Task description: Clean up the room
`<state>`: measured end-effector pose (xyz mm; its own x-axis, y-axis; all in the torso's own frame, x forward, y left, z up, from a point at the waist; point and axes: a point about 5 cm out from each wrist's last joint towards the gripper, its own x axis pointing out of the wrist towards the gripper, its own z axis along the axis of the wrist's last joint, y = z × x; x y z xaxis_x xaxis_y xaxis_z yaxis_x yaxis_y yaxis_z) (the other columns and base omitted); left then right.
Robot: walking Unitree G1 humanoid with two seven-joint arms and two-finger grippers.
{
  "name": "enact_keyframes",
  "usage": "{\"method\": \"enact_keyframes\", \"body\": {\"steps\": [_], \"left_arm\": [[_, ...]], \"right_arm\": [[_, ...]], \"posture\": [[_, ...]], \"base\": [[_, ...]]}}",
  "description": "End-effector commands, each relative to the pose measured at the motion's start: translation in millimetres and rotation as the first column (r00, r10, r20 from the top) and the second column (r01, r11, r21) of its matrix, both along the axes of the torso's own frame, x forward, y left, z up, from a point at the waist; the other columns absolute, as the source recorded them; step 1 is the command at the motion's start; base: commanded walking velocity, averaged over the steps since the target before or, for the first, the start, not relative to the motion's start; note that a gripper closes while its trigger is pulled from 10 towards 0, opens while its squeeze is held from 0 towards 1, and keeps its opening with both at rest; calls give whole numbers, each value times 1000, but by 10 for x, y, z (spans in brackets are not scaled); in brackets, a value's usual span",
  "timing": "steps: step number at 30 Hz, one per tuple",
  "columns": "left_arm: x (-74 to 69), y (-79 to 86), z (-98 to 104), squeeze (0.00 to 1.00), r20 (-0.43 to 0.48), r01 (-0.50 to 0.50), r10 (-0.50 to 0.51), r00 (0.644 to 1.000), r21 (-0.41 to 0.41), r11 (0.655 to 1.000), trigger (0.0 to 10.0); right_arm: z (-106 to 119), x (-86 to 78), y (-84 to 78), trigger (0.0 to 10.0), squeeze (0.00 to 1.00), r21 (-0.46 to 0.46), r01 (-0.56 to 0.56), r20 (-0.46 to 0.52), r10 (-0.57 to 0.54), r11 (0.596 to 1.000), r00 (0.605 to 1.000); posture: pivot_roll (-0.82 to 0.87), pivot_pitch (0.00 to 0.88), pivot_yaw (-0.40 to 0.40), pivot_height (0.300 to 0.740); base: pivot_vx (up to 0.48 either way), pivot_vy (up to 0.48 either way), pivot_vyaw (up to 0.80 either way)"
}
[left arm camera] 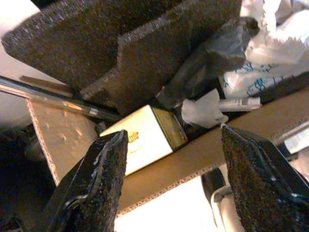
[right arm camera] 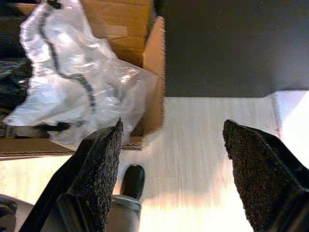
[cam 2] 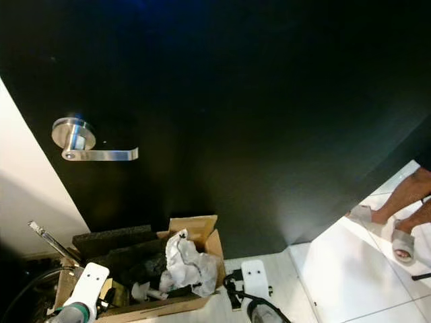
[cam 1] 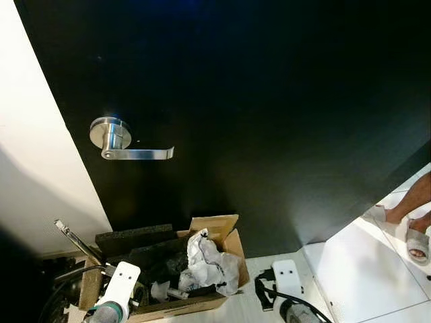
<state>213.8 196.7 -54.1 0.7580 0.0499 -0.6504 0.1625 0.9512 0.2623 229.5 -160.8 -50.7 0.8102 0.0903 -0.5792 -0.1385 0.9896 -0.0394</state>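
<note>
As the robot faces a shut black door (cam 1: 269, 101), its left claw (left arm camera: 171, 188) gapes at the rim of a trash-filled box (cam 1: 219, 232), likely for carrying; the right claw (right arm camera: 169, 169) hangs spread above bare floor (right arm camera: 203, 135).

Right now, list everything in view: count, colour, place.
Door: 1, black, shut, straight ahead.
Door handle: 1, silver lever, on the door's left side.
Wall: white, left of the door.
Cardboard box: 1, brown, open, on the floor before the door.
Foam pieces: 2, black, in the box.
Plastic bag: 1, clear, crumpled, in the box.
Metal rod: 1, silver, sticking out at the box's left.
Person's feet: 2, grey slippers, right.
Left gripper: open, over the box.
Right gripper: open, over the floor beside the box.
</note>
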Motion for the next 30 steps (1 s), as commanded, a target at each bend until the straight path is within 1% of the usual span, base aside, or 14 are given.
{"method": "enact_keyframes", "body": {"steps": [1, 8, 23, 24, 30], "left_arm": [[-77, -10, -57, 0, -26, 13, -13, 1000, 4, 1000, 10000], [-105, 9, -79, 0, -26, 17, -17, 1000, 14, 1000, 10000], [-132, 11, -104, 0, -22, 22, -22, 1000, 16, 1000, 10000], [-132, 11, -104, 0, -21, 22, -21, 1000, 15, 1000, 10000], [-144, -7, -123, 0, -39, 12, -12, 999, -13, 1000, 10000]], "right_arm": [[-38, -51, 3, 10000, 0, -21, -16, -20, 15, 1000, 1000], [-44, -55, 39, 10000, 0, -29, -28, -19, 27, 999, 999], [-53, -62, 25, 10000, 0, -28, -3, -26, 2, 1000, 1000], [-55, -62, 26, 10000, 0, -28, -1, -28, 1, 1000, 1000], [-58, -61, 19, 10000, 0, -13, 18, -36, -19, 1000, 999]], "posture": [[64, 34, -25, 740], [75, 31, -25, 740], [79, 39, -23, 740], [79, 39, -23, 740], [79, 40, -23, 740]], "base": [[-480, 0, 0], [-480, 0, 0], [-480, 0, 0], [-405, 0, -725], [0, 0, -800]]}}
